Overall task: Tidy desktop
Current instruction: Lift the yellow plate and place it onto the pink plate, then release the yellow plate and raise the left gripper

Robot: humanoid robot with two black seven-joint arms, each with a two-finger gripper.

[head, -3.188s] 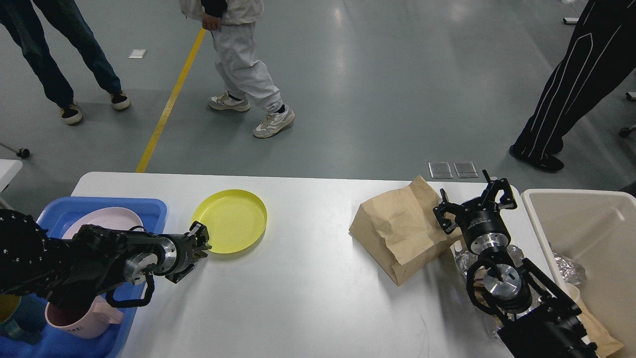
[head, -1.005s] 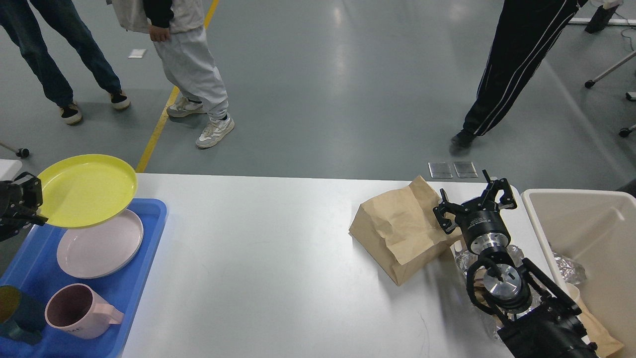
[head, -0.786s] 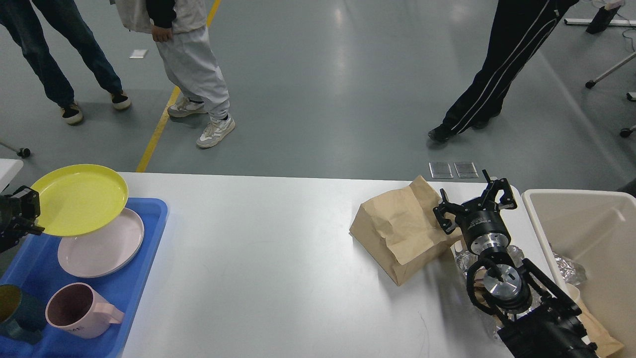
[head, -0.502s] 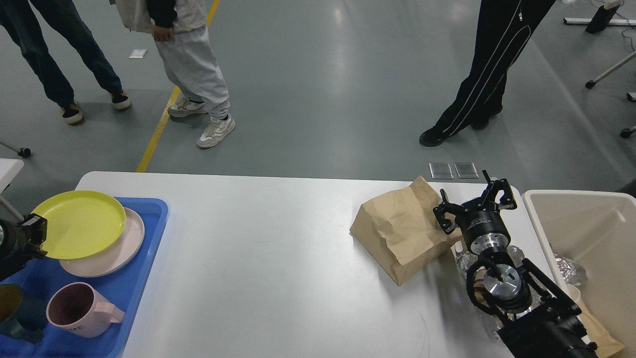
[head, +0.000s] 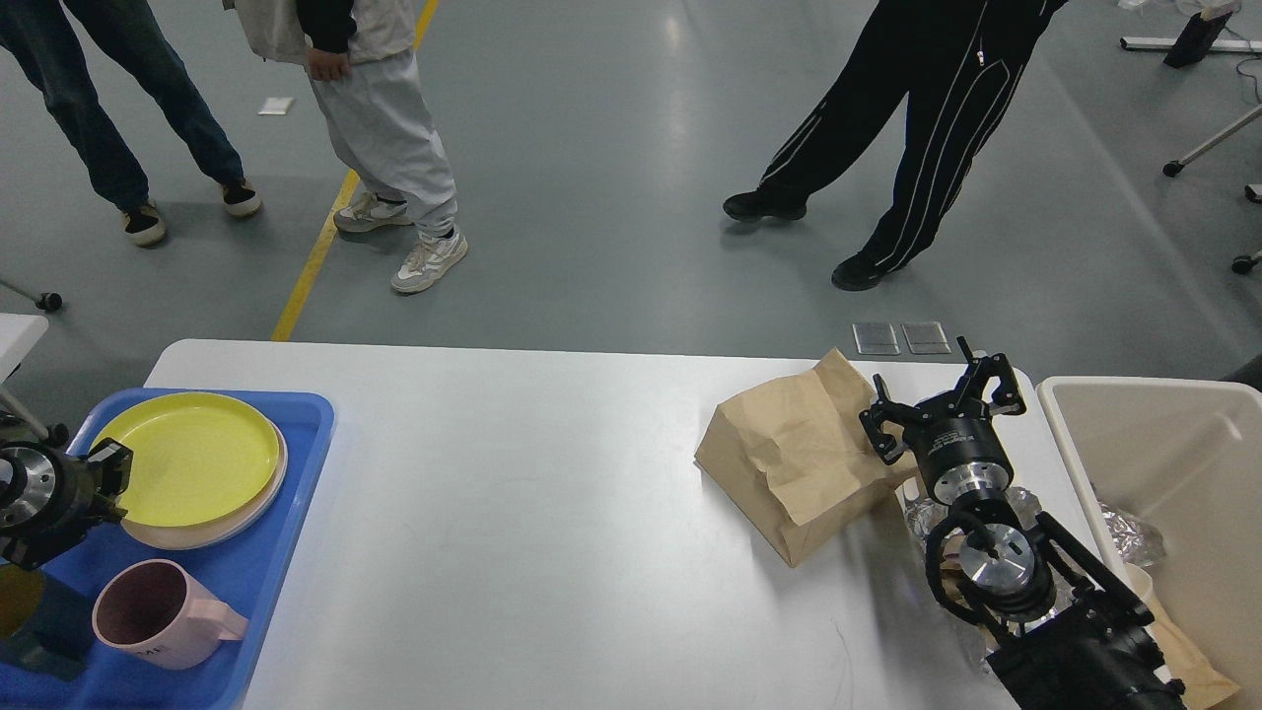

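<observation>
The white table [head: 552, 513] fills the lower view. At its left a blue tray [head: 296, 463] holds a yellow plate [head: 192, 459] on a pink plate [head: 237, 518]; the left claw [head: 106, 483] grips the yellow rim. The right claw [head: 942, 399], fingers apart, hovers beside a brown paper bag [head: 789, 463]

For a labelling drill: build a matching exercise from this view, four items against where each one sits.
Items:
1. yellow plate
2. pink mug
3. brown paper bag
4. crumpled foil

Places:
A. inside the beige bin
B. on the desktop, beside the right gripper
C. stacked on the pink plate
D. near end of the blue tray, handle pointing right

Pairs: 1-C, 2-D, 3-B, 4-A
</observation>
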